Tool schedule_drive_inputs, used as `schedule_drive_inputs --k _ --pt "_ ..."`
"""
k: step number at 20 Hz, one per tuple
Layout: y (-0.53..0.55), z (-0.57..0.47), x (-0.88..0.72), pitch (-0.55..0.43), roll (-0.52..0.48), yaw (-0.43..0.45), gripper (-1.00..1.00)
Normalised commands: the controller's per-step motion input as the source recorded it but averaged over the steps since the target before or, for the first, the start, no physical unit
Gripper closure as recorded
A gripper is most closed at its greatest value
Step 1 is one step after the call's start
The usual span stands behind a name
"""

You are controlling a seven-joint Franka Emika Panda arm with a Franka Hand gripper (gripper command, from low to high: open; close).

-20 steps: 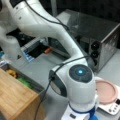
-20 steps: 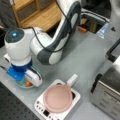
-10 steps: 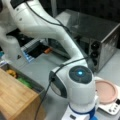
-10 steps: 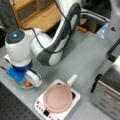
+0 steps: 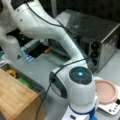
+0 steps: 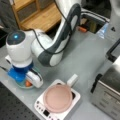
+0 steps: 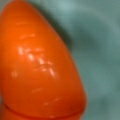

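In a front view the white arm (image 5: 57, 37) bends down just left of the pink-topped scale (image 5: 107, 93), with the silver oven (image 5: 100, 40) behind it and the gripper itself out of sight below the frame. In a front view the gripper (image 6: 25, 81) sits low over a small greenish dish (image 6: 21, 86) left of the scale (image 6: 58, 100), an orange object (image 6: 28, 83) at its tip, though whether the jaws grip it I cannot tell. In the wrist view that glossy orange object (image 7: 37, 65) fills the frame, against a pale green surface (image 7: 100, 50).

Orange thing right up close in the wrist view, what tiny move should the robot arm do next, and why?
Probably close the fingers on the orange object, or make sure they are closed on it. The glossy orange object fills the wrist view, over a pale green surface. In a front view the gripper is down low in a shallow greenish dish with an orange bit at its tip. Whether the jaws grip it I cannot tell, so making sure of the grip before lifting would be wise.
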Motion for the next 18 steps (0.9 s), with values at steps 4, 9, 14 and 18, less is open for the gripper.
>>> schedule_drive_inputs --k 4,9,14,18 --pt "0.14 -0.22 0.03 -0.07 0.118 -0.067 1.0" --pt "0.09 -0.17 -0.01 -0.075 0.112 -0.066 1.0" --pt "0.05 -0.08 -0.06 -0.048 0.086 -0.058 1.0" --pt "0.03 0.17 -0.13 0.023 0.063 -0.05 1.0"
